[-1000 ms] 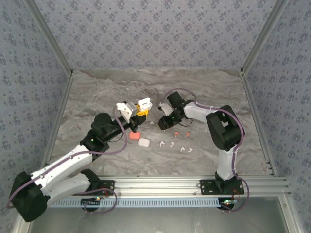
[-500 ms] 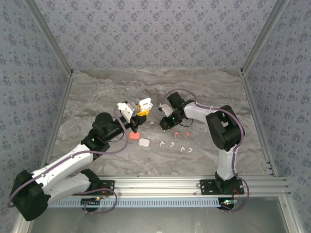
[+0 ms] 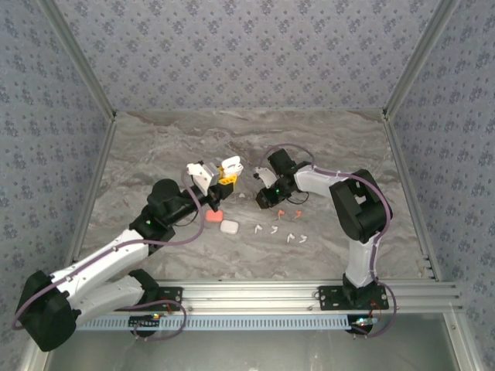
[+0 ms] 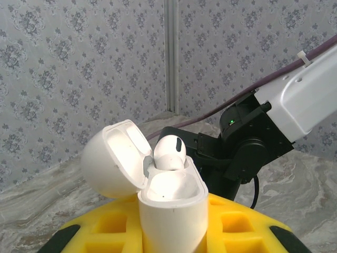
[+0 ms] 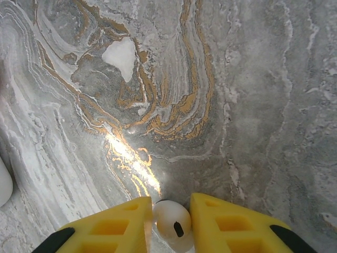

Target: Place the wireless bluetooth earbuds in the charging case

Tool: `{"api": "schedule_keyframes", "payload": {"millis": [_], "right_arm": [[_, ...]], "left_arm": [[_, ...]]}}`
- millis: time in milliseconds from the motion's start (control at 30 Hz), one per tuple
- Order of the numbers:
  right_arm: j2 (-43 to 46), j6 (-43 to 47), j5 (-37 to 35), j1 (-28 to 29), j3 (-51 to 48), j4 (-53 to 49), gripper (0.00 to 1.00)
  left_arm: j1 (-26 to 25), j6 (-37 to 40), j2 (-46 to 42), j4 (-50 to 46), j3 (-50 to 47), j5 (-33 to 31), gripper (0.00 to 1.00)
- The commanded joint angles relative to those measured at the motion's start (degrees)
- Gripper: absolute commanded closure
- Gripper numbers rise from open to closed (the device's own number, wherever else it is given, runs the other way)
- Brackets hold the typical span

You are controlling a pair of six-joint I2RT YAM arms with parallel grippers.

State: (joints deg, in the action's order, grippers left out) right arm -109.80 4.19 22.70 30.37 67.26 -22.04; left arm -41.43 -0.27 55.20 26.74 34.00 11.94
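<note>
Right wrist view: the right gripper (image 5: 169, 211) has pinched in since a second ago and is now closing on a white earbud (image 5: 171, 224) over the marble table (image 5: 237, 79) (wrist angled down). The left gripper (image 4: 171, 226) stays shut on the open charging case (image 4: 171, 195), held up, a second earbud (image 4: 169, 152) seated inside.

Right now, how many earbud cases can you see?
3: an open white case in the left gripper; a pink case and a closed white case side by side on the table.
</note>
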Motion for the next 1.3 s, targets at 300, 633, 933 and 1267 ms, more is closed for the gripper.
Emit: {"api": "schedule_keyframes", "payload": {"millis": [300, 633, 933, 1267], "right_arm": [[7.78, -0.20, -3.68, 0.48, -3.93, -2.70, 0.82], [30.18, -4.16, -9.20, 0.48, -8.07, 4.58, 0.83], [45.58, -3.62, -11.05, 4.07, -8.31, 10.65, 0.83], [46.60, 0.12, -11.61, 9.72, -6.49, 13.28, 0.83]], "left_arm": [[-0.27, -0.68, 0.13, 1.56, 0.37, -0.25, 1.00], [-0.32, -3.27, 3.96, 4.27, 0.66, 0.71, 1.00], [-0.36, -5.68, 10.66, 6.92, 3.16, 4.58, 1.00], [-0.36, -6.45, 14.03, 8.19, 4.14, 8.81, 1.00]]}}
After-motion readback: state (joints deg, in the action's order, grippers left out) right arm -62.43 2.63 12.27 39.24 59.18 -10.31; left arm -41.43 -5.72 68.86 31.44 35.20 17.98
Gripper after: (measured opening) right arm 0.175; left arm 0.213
